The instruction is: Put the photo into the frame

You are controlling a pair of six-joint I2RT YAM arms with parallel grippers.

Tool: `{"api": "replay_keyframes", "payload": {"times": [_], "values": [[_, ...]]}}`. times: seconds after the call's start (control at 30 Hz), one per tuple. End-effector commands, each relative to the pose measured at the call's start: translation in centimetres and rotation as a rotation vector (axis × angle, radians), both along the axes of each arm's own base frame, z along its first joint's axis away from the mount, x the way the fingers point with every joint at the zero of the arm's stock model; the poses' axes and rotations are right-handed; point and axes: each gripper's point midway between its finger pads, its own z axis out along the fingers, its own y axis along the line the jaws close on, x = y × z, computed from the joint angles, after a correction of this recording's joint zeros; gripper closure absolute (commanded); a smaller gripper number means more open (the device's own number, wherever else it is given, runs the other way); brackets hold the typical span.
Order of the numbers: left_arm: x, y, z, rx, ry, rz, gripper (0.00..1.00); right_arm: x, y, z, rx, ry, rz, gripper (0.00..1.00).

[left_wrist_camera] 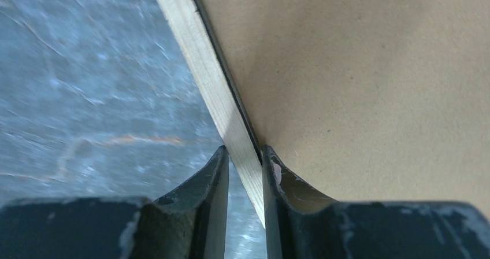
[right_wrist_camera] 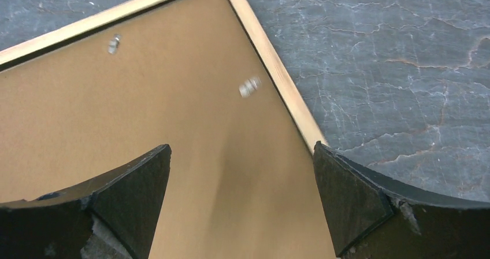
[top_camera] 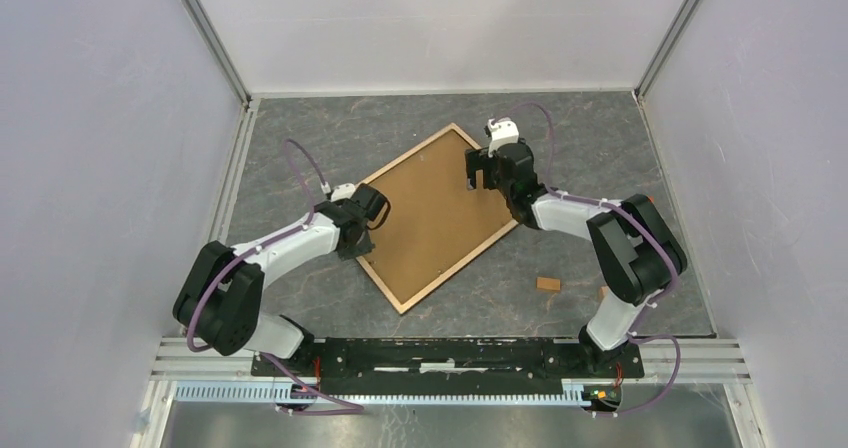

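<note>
**Gripping the rim, with the backing board in place**

The frame [top_camera: 398, 169] lies face down on the tabletop [top_camera: 300, 133], turned like a diamond, with its light wood rim up and a brown backing board [top_camera: 435, 213] filling it. The left hand [left_wrist_camera: 245, 155] is clamped on the rim at the frame's left side, one finger on the outside and the other inside against the board. The right hand [right_wrist_camera: 242, 172] hangs over the far right corner with its fingers spread wide and holds nothing. The photo shows in no view, so I cannot tell where it lies.

The step in hand looks like turning the frame on the table to straighten it. For that, the left pinch should take the wood strip alone. The grip should be low and level so the frame does not tip.

Small metal tabs [right_wrist_camera: 249, 86] sit near the right hand's corner and probably need turning aside before the board can come out. After that, the board is best raised gently from an edge away from the clamped side.
</note>
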Motion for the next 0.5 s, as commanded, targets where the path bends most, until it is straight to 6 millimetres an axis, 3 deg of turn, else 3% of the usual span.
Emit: {"api": "replay_keyframes", "payload": {"times": [0.0,0.1,0.17,0.3,0.47], "values": [[2.4,3.4,2.4,0.174,-0.006,-0.192,0.98,0.7,0.3,-0.7,-0.059,0.117,0.01,0.02],[2.9,6.3,2.3,0.215,0.0,-0.139,0.98,0.8,-1.5,-1.6,-0.093,0.182,-0.088,0.02],[3.2,6.9,2.1,0.187,-0.009,-0.118,0.98,0.8,-1.8,-2.4,-0.076,0.215,-0.111,0.02],[3.9,5.7,1.7,0.121,-0.015,-0.121,0.98,1.1,-2.2,-4.1,-0.012,0.315,-0.197,0.04],[3.9,5.3,1.1,0.101,0.01,-0.117,0.98,-1.1,-0.4,-6.0,0.09,0.427,-0.178,0.07]]}}
